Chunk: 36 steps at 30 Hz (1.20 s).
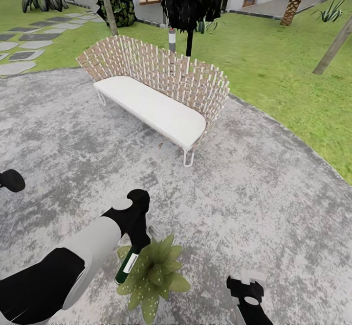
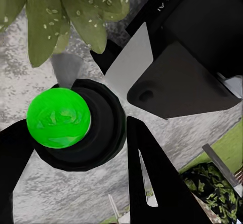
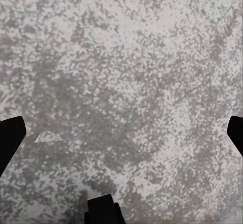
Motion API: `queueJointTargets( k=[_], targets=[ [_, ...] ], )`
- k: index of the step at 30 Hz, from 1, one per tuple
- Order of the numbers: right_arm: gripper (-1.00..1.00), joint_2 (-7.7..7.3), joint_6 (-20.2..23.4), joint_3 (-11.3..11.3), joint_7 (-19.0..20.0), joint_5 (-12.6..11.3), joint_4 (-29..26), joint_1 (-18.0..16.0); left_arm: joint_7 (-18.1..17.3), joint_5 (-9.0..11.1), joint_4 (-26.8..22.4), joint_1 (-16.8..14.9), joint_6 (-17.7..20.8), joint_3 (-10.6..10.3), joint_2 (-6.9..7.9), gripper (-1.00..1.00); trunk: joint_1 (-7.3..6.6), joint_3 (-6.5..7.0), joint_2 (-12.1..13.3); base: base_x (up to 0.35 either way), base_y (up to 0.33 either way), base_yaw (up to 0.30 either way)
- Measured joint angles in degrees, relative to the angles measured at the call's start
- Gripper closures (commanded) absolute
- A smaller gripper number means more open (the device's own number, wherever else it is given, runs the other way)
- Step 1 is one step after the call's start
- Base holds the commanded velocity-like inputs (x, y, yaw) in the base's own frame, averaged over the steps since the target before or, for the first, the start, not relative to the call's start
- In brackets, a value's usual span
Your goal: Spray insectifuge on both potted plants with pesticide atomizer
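Jaws of the left gripper (image 1: 128, 261) clamp the pesticide atomizer (image 1: 125, 266), its green body slanting down into the leaves of a potted plant (image 1: 152, 275) on the grey stone patio (image 1: 254, 193).

Right gripper (image 3: 121, 133) hangs over bare patio stone, its jaws spread wide at the wrist view's edges. The atomizer carries a white label whose writing is too small to read; the left wrist view shows a glossy green ball (image 2: 58, 117) set in a black ring below the speckled leaves. The plant's pot is hidden under foliage. A wicker sofa (image 1: 156, 85) with a white cushion stands well behind, beside lawn (image 1: 293, 70).
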Motion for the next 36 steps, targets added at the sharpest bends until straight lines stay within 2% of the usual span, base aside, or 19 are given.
queueJointTargets(
  k=[4, 15, 17, 18, 21, 23, 25, 36],
  targets=[
    [-1.00, 0.00, 0.00, 0.00, -0.06, 0.00, 0.03, 0.00, 0.00, -0.29, -2.90, 0.13, 0.06, -0.02, 0.04, 1.00, 0.88, -1.08, -1.60, 0.000, 0.000, 0.000],
    [-1.00, 0.00, 0.00, 0.00, -0.09, 0.00, 0.03, 0.00, 0.00, -0.96, -2.06, -0.37, -0.54, -0.31, 0.19, 1.00, 3.30, -3.93, -6.02, 0.000, 0.000, 0.000],
    [-1.00, 0.00, 0.00, 0.00, -0.09, 0.00, 0.03, 0.00, 0.01, -2.17, -0.57, -2.37, -0.63, -0.37, 0.65, 1.00, 3.73, -4.39, -6.82, 0.000, 0.000, 0.000],
    [-1.00, 0.00, 0.00, 0.00, -0.09, 0.00, 0.03, 0.00, 0.00, -3.15, 1.58, -4.33, -0.69, -0.35, 0.78, 1.00, 3.95, -4.60, -7.22, 0.000, 0.000, 0.000],
    [-1.00, 0.00, 0.00, 0.00, -0.09, 0.00, 0.03, 0.00, -0.01, -3.98, 9.20, -9.55, -0.82, -0.63, 0.68, 1.00, 4.61, -5.18, -8.43, 0.000, 0.000, 0.000],
    [-1.00, 0.00, 0.00, 0.00, -0.09, 0.00, 0.03, 0.00, -0.03, -4.11, 12.01, -12.13, -0.89, -0.67, 0.55, 1.00, 4.62, -5.19, -8.44, 0.000, 0.000, 0.000],
    [-1.00, 0.00, 0.00, 0.00, -0.09, 0.00, 0.03, 0.00, -0.04, -4.16, 12.68, -12.86, -1.01, -0.71, 0.42, 1.00, 4.62, -5.19, -8.44, 0.000, 0.000, 0.000],
    [-1.00, 0.08, -0.03, -0.01, -0.07, 0.06, 0.06, 0.00, -0.04, -4.41, 12.32, -12.13, -1.21, -0.47, -0.31, 1.00, 4.62, -5.19, -8.44, 0.000, 0.000, 0.000]
  ],
)
